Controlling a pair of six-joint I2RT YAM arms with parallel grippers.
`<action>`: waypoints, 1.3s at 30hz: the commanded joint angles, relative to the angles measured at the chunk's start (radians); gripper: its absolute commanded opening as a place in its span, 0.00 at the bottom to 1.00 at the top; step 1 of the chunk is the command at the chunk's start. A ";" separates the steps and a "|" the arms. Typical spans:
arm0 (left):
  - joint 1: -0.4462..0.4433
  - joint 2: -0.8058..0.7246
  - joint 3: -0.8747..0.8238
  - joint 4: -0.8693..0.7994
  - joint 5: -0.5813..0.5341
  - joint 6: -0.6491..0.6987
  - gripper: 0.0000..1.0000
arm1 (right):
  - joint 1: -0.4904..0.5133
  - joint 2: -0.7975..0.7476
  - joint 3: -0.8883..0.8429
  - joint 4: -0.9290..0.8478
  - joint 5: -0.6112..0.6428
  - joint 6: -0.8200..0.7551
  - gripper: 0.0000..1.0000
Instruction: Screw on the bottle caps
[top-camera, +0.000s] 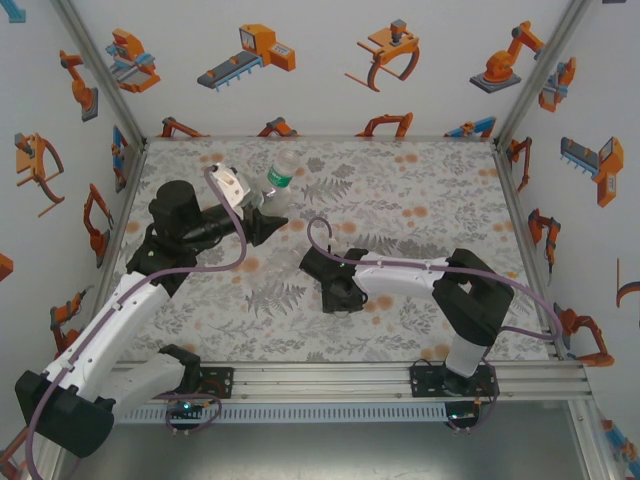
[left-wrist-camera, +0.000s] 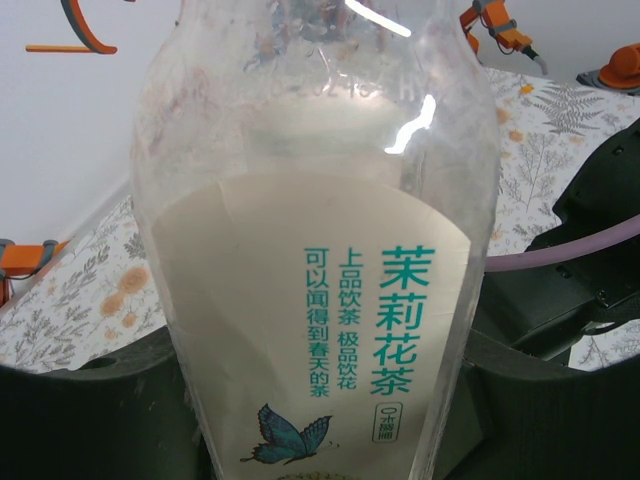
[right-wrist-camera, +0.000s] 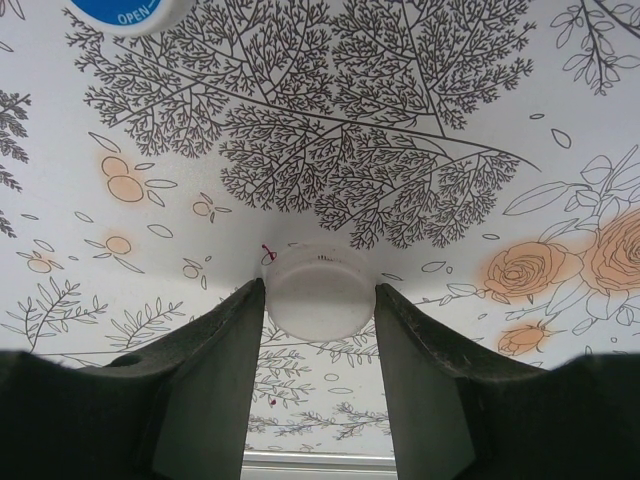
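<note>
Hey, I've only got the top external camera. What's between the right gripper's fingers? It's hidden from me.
Observer: A whitish cap, flat on the table; the right gripper straddles it, still part open.
Operator: Any other cap nearby?
Observer: The blue cap lies on the table ahead of it, apart, printed OPEN.
Operator: And on the left?
Observer: The bottle in the left gripper has a white label with teal Chinese characters and a butterfly.

1 btl (top-camera: 283, 178), 2 caps (right-wrist-camera: 318, 292) (right-wrist-camera: 120, 10)
</note>
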 joint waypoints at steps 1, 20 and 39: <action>-0.006 0.007 0.017 0.002 0.014 0.012 0.00 | 0.006 0.009 -0.008 -0.009 0.043 -0.007 0.48; -0.011 0.016 0.026 -0.018 0.016 0.027 0.00 | 0.006 -0.025 -0.020 0.008 0.062 -0.015 0.38; -0.137 0.106 0.135 -0.351 -0.057 0.314 0.00 | -0.123 -0.641 -0.059 0.107 -0.064 -0.641 0.28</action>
